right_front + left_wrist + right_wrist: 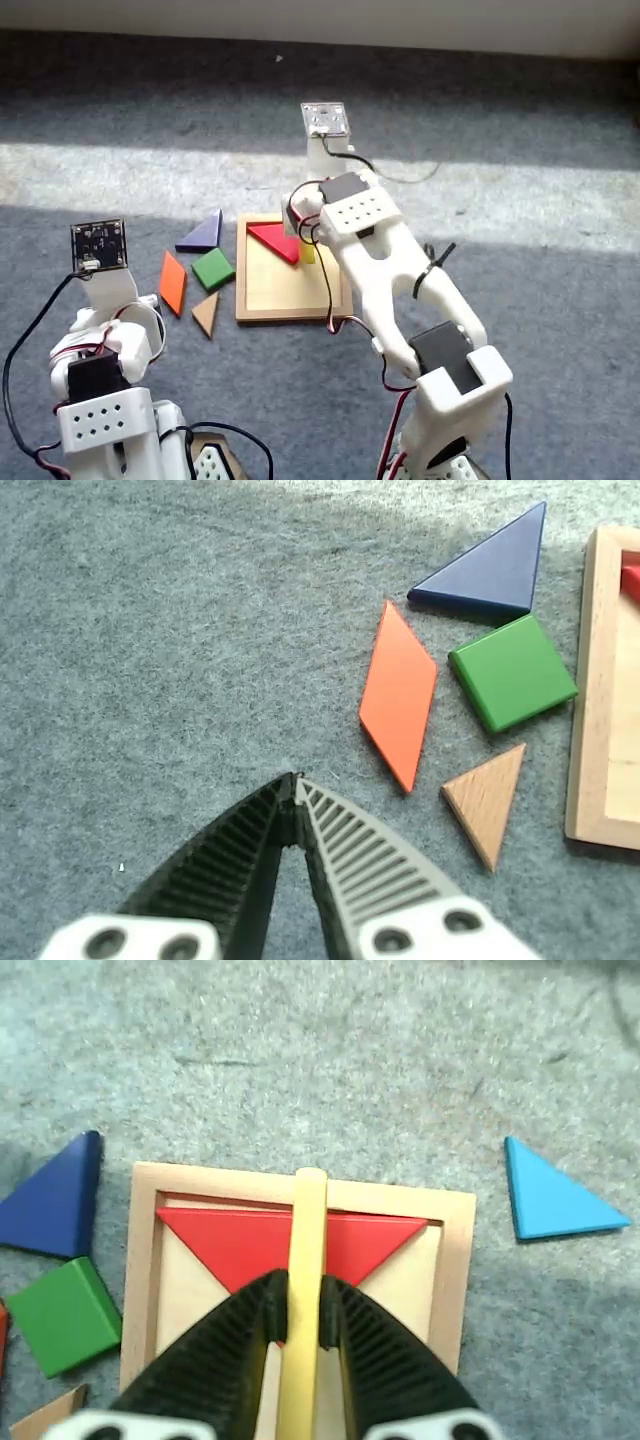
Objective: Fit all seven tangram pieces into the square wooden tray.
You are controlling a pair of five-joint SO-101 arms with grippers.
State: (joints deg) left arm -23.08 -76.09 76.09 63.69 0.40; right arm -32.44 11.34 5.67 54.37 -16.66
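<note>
The square wooden tray (262,311) lies mid-table with a red triangle (273,238) flat in its far part. My right gripper (300,1285) hangs over the tray (455,1260), shut on a yellow piece (307,1220) held on edge above the red triangle (235,1245). The same yellow piece (308,253) shows just under the right arm. A dark blue triangle (490,570), orange parallelogram (398,695), green square (512,672) and tan triangle (487,795) lie on the carpet beside the tray's rim (590,680). My left gripper (293,785) is shut and empty, short of the orange piece.
A light blue triangle (550,1200) lies on the carpet on the tray's other side from the loose group. The left arm (100,385) sits at the near left. Grey carpet surrounds everything, with a sunlit band across the far side.
</note>
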